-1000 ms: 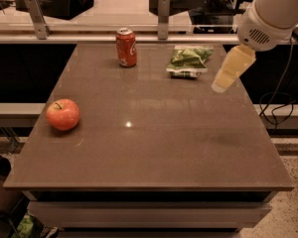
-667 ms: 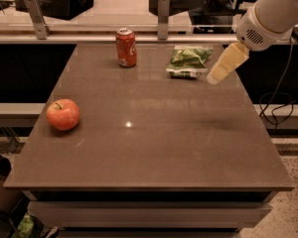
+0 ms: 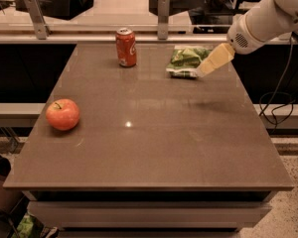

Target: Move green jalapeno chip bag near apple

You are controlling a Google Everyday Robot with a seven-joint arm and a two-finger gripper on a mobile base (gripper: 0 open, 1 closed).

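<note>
Found green jalapeno chip bag (image 3: 185,61) lying far-side on the counter (image 3: 149,152), well apart from the apple (image 3: 62,114) at near left. Spotted the hand (image 3: 204,71) just right of it, pointed at its right edge; couldn't tell open or closed.

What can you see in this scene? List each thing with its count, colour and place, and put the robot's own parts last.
table: one, brown, fills the middle of the view
green jalapeno chip bag: one, green with white edges, far right part of the table
apple: one, red-orange, near the table's left edge
soda can: one, red, upright, far side, left of the bag
metal posts: two, grey, behind the table's far edge
cable: one, dark, right of the table
arm: one, white, enters from the upper right
end effector: one, tan, at the bag's right edge; contact cannot be told
</note>
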